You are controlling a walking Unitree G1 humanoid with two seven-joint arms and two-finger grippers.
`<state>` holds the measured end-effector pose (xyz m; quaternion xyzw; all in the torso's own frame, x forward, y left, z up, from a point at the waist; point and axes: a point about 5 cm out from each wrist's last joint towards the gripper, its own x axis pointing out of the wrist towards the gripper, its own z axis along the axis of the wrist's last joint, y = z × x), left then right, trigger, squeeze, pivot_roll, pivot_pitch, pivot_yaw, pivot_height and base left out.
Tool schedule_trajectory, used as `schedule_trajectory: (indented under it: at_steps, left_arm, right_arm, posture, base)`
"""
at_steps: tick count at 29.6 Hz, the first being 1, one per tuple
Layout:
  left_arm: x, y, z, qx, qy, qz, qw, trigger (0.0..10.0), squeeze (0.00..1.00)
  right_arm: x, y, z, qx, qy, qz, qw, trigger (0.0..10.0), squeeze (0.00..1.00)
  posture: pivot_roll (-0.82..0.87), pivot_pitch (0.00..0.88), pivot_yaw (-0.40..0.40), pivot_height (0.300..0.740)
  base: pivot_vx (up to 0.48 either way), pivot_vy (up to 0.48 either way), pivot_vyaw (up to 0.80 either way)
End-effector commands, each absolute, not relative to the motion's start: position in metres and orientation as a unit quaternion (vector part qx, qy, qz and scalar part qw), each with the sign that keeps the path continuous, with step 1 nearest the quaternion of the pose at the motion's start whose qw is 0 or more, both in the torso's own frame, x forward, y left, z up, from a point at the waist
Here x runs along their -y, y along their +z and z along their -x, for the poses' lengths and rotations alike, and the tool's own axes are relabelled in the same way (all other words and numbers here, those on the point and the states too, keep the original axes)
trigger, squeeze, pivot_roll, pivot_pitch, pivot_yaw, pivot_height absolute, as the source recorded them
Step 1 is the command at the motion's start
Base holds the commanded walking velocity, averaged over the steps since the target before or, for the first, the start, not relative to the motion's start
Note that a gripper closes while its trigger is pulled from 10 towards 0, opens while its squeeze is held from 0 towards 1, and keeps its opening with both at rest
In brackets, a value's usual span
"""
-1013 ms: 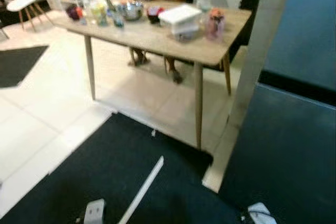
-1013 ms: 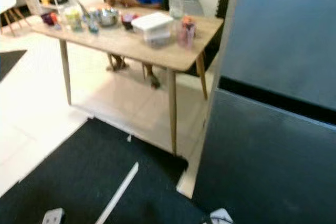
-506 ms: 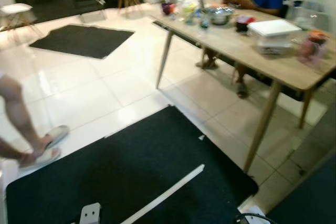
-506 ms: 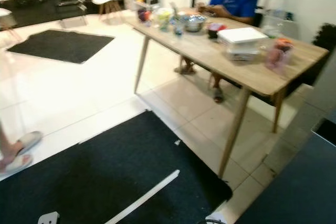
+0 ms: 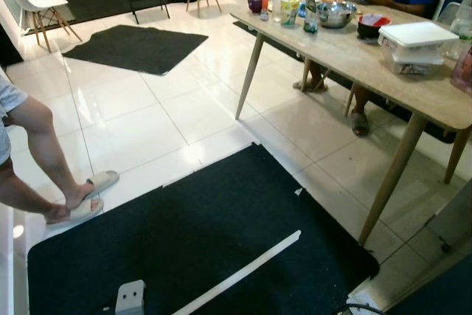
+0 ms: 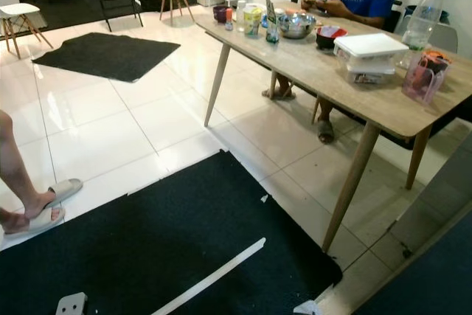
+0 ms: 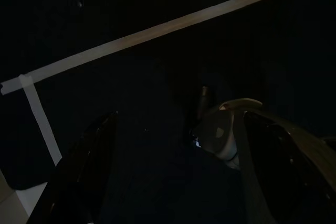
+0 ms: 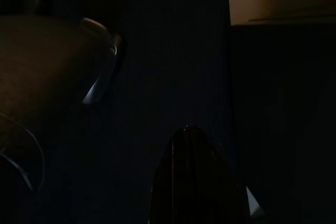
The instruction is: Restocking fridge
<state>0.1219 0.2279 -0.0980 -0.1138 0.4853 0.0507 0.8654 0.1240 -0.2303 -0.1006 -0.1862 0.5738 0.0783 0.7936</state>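
Right eye view: wooden table far right, carrying a lidded white container, steel bowl, water bottle and pink bag. Black mat lies near. Left gripper hangs over the mat, well apart from the table, fingers spread wide. Right gripper in shade; cannot tell its spread.

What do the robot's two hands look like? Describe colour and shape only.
The left hand has two long, glossy black fingers, smooth and tapering to rounded ends. The right hand is in deep shade: a smooth, glossy black shape with a rounded end. No markings can be made out.
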Motion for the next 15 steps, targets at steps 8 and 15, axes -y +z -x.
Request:
schedule_trajectory:
  at_steps: [8, 15]
  left_arm:
    - [-0.2275, -0.0995, -0.1181, -0.498, 0.043, 0.102, 0.86, 10.0, 0.0]
    - [-0.2279, -0.0997, -0.1175, -0.5, 0.041, 0.1, 0.859, 10.0, 0.0]
  right_arm:
    - [0.228, -0.1021, -0.1213, -0.578, 0.08, 0.189, 0.79, 10.0, 0.0]
    - [0.2288, -0.1024, -0.1196, -0.58, 0.078, 0.191, 0.788, 10.0, 0.0]
  posture:
    - [-0.04, 0.0, 0.016, 0.74]
    - [-0.04, 0.0, 0.018, 0.74]
  base:
    - [0.345, 0.0, 0.0]
    - [0.364, 0.0, 0.0]
